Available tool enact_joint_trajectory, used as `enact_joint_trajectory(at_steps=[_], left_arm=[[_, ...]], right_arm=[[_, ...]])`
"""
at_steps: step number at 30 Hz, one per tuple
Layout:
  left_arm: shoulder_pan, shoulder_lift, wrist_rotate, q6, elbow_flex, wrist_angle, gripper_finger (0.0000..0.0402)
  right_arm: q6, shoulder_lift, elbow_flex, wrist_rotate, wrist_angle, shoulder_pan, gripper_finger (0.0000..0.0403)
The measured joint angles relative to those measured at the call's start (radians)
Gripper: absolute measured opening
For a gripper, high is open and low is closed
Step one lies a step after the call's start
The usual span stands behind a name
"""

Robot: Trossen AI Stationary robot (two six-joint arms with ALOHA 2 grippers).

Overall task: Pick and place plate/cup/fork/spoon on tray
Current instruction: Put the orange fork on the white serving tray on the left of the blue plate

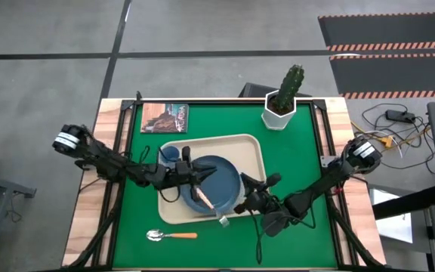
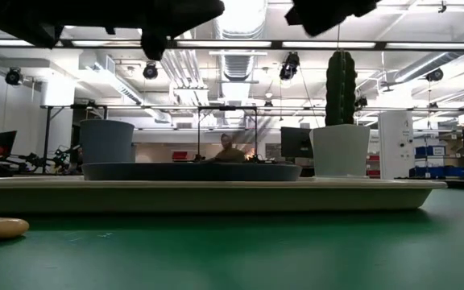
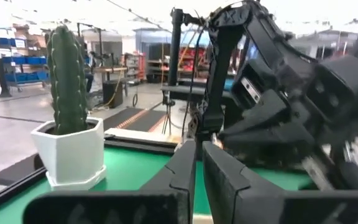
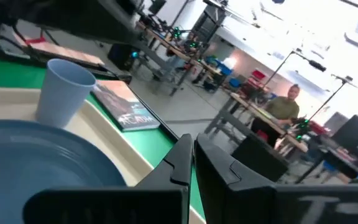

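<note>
Three task pieces sit on the cream-beige rectangular tray (image 1: 251,147): the round slate-blue plate (image 1: 221,177), the salmon-handled fork (image 1: 203,197) lying on it, and the small light-blue cup (image 1: 170,155) beside it. Over the plate, the left hand (image 1: 195,180) has its fingers pressed together. At the tray's near right corner, the right hand (image 1: 246,189) is likewise closed. Off the tray, the orange-handled silver spoon (image 1: 171,235) lies on the green tabletop (image 1: 293,162).

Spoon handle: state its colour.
Orange, on the spoon lying on the green mat in front of the tray; the high view shows it best.
</note>
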Motion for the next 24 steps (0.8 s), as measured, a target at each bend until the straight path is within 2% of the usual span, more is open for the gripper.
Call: enact_joint_trajectory(at_steps=[4, 9, 11, 18, 21, 24], left_arm=[[-0.025, -0.103, 0.006, -0.001, -0.009, -0.235, 0.0012], [-0.056, -0.170, 0.064, -0.041, 0.008, -0.498, 0.0012], [-0.063, -0.170, 0.107, -0.060, 0.010, -0.537, 0.0012], [-0.065, -0.102, 0.153, -0.159, 0.010, -0.618, 0.0017], [-0.066, -0.048, 0.187, -0.158, 0.031, -0.626, 0.0037], [-0.066, 0.015, 0.241, -0.150, 0.069, -0.665, 0.0075]], right_arm=[[0.057, -0.060, -0.047, -0.010, 0.000, 0.019, 0.0008], [0.148, -0.138, -0.104, -0.123, -0.001, 0.018, 0.0008], [0.184, -0.161, -0.124, -0.152, -0.006, 0.019, 0.0008], [0.263, -0.209, -0.191, -0.164, -0.010, 0.018, 0.0008], [0.294, -0.222, -0.209, -0.189, -0.015, 0.019, 0.0008], [0.302, -0.223, -0.211, -0.189, -0.021, 0.019, 0.0008]])
